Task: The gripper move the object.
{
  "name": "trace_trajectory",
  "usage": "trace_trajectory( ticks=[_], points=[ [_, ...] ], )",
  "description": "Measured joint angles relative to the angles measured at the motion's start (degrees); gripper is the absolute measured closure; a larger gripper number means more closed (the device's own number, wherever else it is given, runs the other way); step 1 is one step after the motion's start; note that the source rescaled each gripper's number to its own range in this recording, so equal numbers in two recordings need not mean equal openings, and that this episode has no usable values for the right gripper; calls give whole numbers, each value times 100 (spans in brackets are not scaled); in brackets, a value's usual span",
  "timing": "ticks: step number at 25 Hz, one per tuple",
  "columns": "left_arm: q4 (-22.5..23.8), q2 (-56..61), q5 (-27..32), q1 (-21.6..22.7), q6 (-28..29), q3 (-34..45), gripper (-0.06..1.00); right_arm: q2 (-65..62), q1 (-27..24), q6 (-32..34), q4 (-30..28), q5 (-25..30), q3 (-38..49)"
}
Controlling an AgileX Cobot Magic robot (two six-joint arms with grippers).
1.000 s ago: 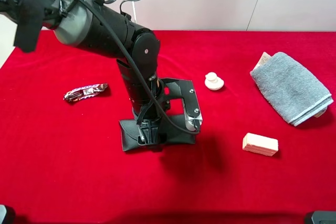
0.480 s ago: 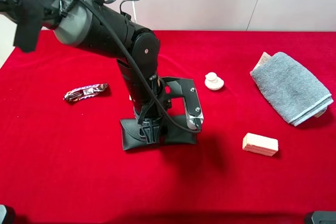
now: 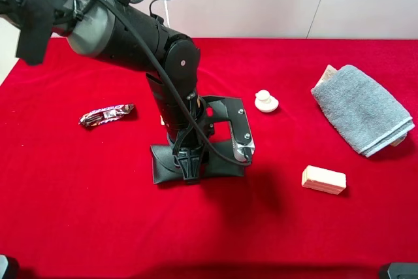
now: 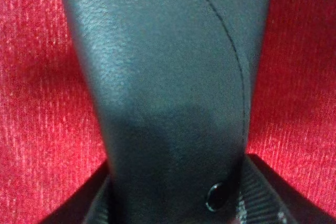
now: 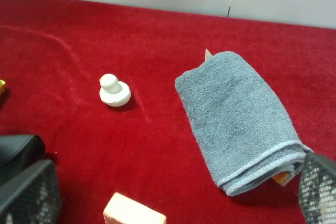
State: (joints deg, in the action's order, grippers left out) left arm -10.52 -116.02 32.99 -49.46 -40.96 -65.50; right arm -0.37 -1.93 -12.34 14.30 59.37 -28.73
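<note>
Mid-cloth (image 3: 98,213): case (image 3: 163,166) in L gripper (image 3: 189,169)

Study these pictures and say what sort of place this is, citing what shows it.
Probably a robot test bench: a red-cloth table, the left gripper down on a glasses case, and unrelated props like a grey towel and wooden block.
</note>
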Motion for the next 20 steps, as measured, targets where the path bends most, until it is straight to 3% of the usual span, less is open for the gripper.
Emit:
trace_trajectory(
  ticks=[20],
  points=[
    [6,0,85,0,123,-162,92,0,0,0,0,0,0]
  ],
)
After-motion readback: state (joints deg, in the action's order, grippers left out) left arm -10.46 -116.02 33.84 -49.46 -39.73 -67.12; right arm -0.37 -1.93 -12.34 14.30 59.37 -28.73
